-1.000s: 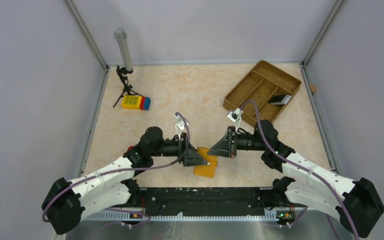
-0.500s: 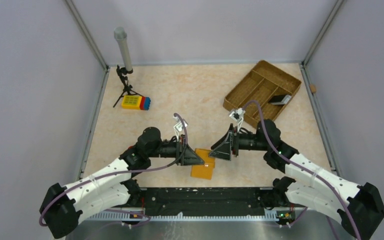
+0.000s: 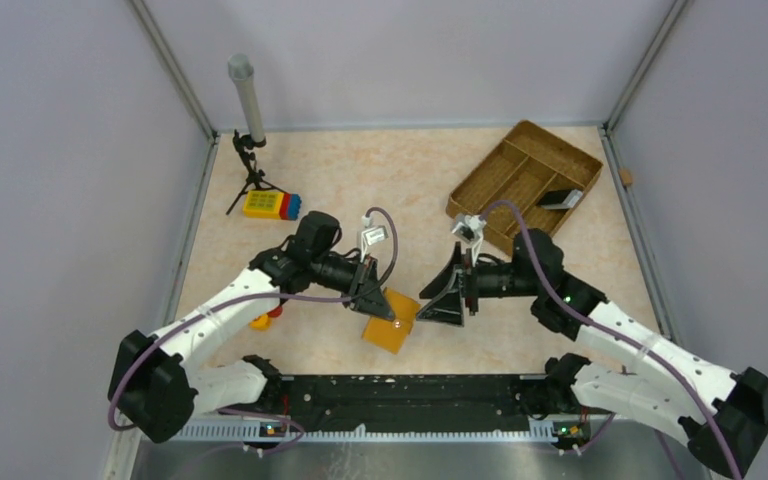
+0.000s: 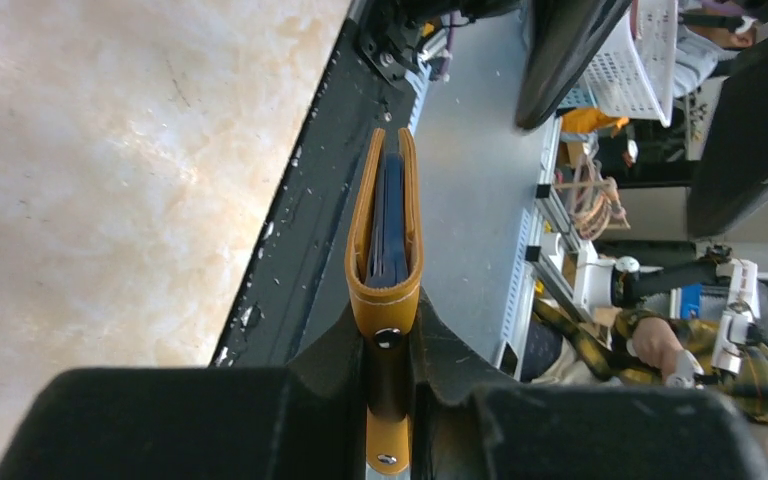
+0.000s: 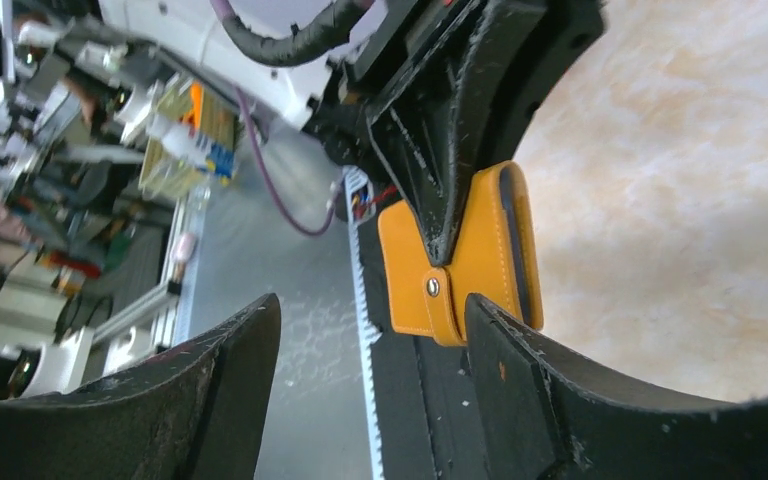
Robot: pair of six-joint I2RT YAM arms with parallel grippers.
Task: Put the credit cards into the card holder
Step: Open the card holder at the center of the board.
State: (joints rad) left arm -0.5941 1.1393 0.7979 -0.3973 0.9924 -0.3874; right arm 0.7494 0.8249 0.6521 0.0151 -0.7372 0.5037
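Handover at lower centre: left fingers have clamped the card holder, dark credit cards tucked inside, clear of the worktop as right fingers let go and spread wide, empty; task looks nearly done

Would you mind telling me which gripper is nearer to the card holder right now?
Left. The left gripper is shut on the card holder; the right gripper stands open just beside it.

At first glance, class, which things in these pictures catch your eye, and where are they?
The orange-tan leather bifold card holder sits front centre, pinched in the left gripper, with thin dark cards tucked between its leaves. The right gripper gapes open just beside it.
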